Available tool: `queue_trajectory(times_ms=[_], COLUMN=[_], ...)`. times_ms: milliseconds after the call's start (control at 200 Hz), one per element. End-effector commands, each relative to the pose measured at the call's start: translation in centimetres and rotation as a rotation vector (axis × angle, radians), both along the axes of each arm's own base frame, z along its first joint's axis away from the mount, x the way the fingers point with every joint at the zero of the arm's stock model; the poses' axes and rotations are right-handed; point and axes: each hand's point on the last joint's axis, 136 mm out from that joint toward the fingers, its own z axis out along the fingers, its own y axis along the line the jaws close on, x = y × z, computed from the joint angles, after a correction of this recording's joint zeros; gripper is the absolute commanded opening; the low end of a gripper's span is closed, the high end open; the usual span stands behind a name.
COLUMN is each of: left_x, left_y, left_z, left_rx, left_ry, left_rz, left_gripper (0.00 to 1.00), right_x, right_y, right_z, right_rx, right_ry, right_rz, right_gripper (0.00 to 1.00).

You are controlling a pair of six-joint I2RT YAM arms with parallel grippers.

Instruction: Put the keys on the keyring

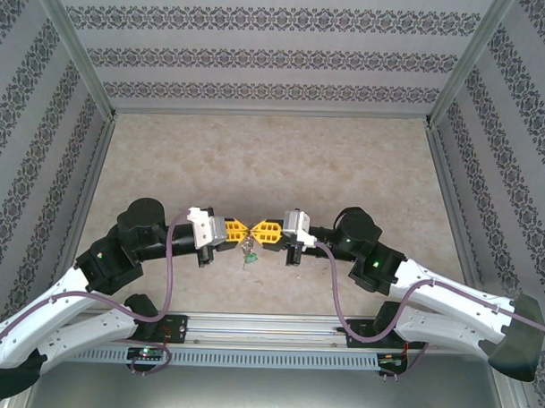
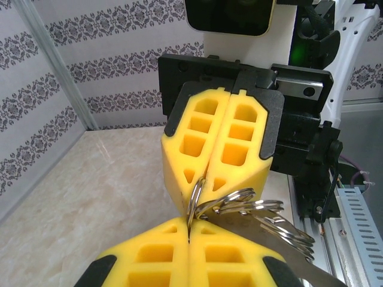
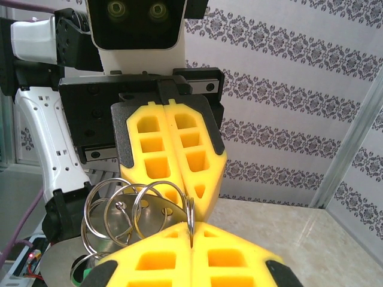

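At the keyring (image 2: 281,230), the left end effector (image 2: 189,236) and right end effector (image 2: 205,179) both pinch one ring, fully closed — threading seems midway, unfinished.

Robot test cell, lab-type: aluminium-framed enclosure (image 1: 78,54) with damask-patterned wall panels (image 1: 278,52), beige stone-look table (image 1: 274,159), left arm (image 1: 128,244) and right arm (image 1: 378,257) on a slotted rail (image 1: 268,329).

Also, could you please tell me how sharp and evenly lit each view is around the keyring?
Top view: even light, soft shadows, walls splayed by the wide lens, keyring too small for detail. Left wrist view: rings crisp, bright glints. Right wrist view: rings sharp, mild glare.
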Motion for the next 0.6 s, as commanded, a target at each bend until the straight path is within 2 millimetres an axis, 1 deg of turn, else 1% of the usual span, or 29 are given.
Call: queue_trajectory(times_ms=[0,95,160,260,380,490,595], left_x=[0.3,0.7,1.0,1.4,1.9,2.2,2.3], left_y=[0.0,0.2,0.4,0.8,1.2,1.5,1.6], left_z=[1.0,0.0,-0.6,-1.6,-2.6,-3.2,-3.6], left_rx=[0.015,0.094,0.147,0.223,0.31,0.369,0.414], left_ry=[-0.058,-0.065,-0.072,-0.08,-0.089,-0.095,-0.101], left_rz=[0.001,0.012,0.017,0.031,0.043,0.044,0.035], left_gripper=[0.0,0.0,0.0,0.0,0.0,0.0,0.0], right_x=[-0.7,0.1,0.5,1.4,1.9,2.0,2.3], right_y=[-0.3,-0.6,-0.9,-1.7,-2.4,-2.3,-1.9], right_z=[0.4,-0.2,-0.7,-1.2,-1.6,-1.6,-2.0], right_rx=[0.007,-0.041,-0.092,-0.144,-0.192,-0.223,-0.255], right_ry=[-0.013,-0.017,-0.026,-0.039,-0.052,-0.053,-0.04], right_rz=[0.026,-0.029,-0.066,-0.14,-0.183,-0.182,-0.186], right_gripper=[0.06,0.24,0.28,0.28,0.24,0.23,0.23])
